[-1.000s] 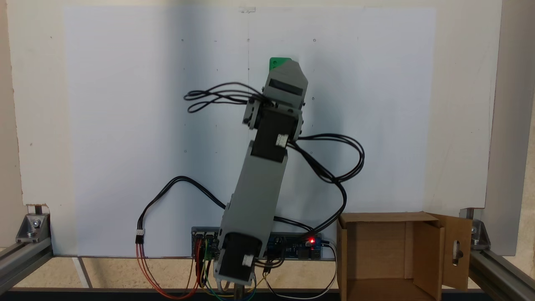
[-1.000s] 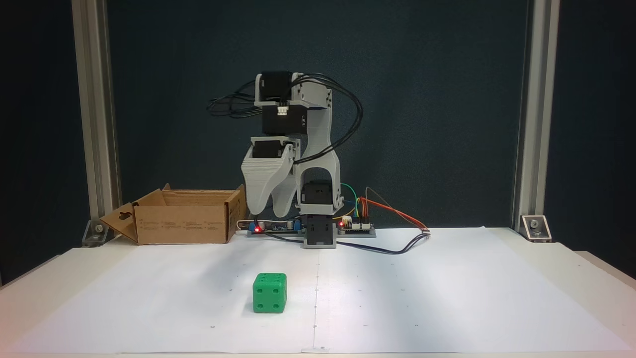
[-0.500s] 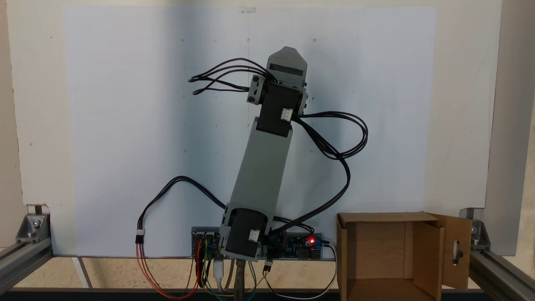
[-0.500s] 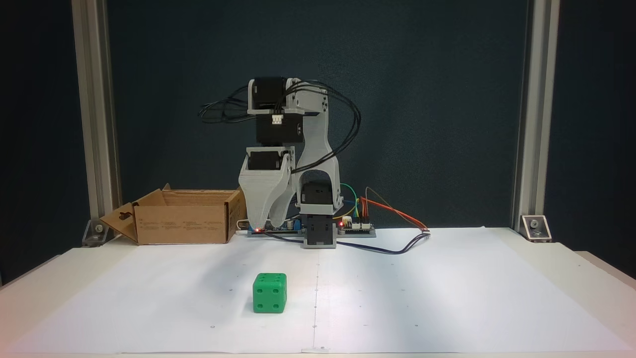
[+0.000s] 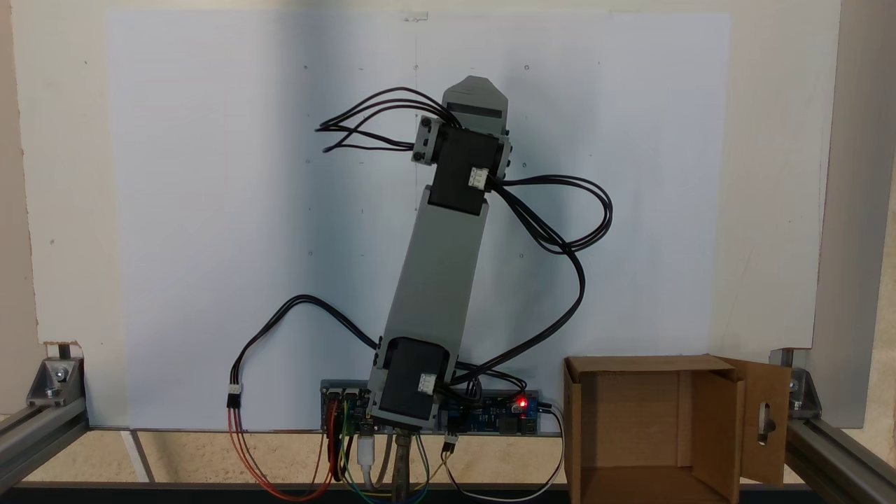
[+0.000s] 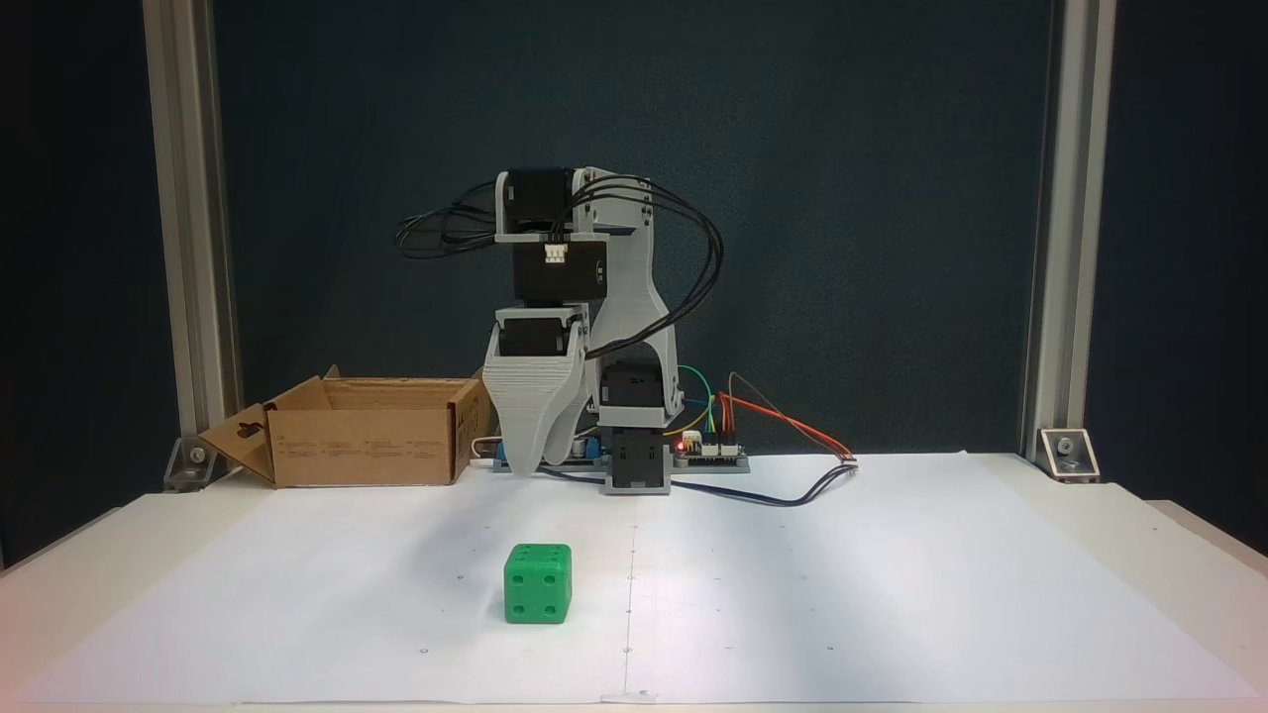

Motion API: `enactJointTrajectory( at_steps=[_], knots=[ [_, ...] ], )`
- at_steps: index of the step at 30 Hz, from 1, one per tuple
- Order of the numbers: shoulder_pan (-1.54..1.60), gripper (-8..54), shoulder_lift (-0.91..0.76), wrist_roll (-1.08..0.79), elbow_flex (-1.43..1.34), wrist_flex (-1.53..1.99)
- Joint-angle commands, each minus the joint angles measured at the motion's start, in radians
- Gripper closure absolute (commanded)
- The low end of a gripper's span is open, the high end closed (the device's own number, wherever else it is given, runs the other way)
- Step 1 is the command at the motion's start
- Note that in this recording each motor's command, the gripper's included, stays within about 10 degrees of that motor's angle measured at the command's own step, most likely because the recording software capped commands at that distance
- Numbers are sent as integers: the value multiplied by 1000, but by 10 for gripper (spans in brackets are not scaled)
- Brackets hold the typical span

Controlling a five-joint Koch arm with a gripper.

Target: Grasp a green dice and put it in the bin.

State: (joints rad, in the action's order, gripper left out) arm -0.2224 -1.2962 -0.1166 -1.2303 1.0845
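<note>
Arm [image 6: 634,297] reached forward, gripper [image 6: 535,460] pointed down behind dice [image 6: 538,583], grip unclear; white paper [image 6: 792,584], dark backdrop.

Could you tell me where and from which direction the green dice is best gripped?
I would come straight down from above and pinch two opposite side faces of the green dice. It sits flat on the white paper with free space all round, and the tool already hangs pointing down behind it.
</note>
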Motion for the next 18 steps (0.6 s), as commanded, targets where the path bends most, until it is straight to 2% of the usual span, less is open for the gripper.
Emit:
enactJointTrajectory(
  at_steps=[1,18],
  knots=[
    [17,11,6,-55,69,-9],
    [25,11,92,-74,97,-78]
  ],
)
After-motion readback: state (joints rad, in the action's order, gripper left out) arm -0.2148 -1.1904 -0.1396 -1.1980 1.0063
